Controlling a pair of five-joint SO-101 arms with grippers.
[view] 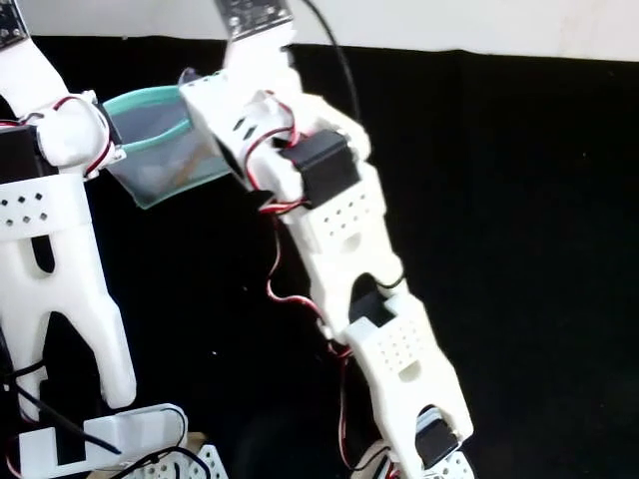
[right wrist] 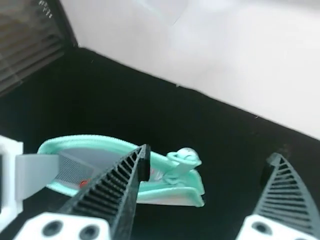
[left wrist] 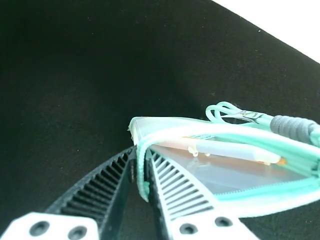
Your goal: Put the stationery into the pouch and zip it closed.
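Where your left gripper (left wrist: 140, 158) bites down, it has the mint zip pouch (left wrist: 235, 172) by one short end, ribbed fingers (left wrist: 172, 187) clenched on the seam. The pouch looks held up off the black table (view: 519, 249), not resting on it. Its long axis runs straight out from the left gripper toward your right arm (view: 339, 220), roughly level in the high view, with the broad clear face turned up to that camera. The zip pull (right wrist: 184, 158), with its looped cord, sits at the end farthest from the left gripper. The zipper track (left wrist: 270, 186) follows one long edge; cannot tell whether it is run fully shut. Through the clear side you can see a white pen (left wrist: 232, 150) lying lengthwise, with an orange bit beside it.

Your right gripper (right wrist: 209, 153) stands spread wide, grasping nothing, at the pouch end away from the left gripper. One finger (right wrist: 117, 187) is just beside the zip pull; touching or not, cannot tell. The other finger (right wrist: 282, 187) is well apart, over bare table.

Around: red wires (view: 272, 269) hang along the right arm, across from the left gripper. A white wall (view: 479, 25) lies beyond the table's far edge, past the left gripper. In the high view the right arm's wrist covers the pouch end farthest from the left gripper.
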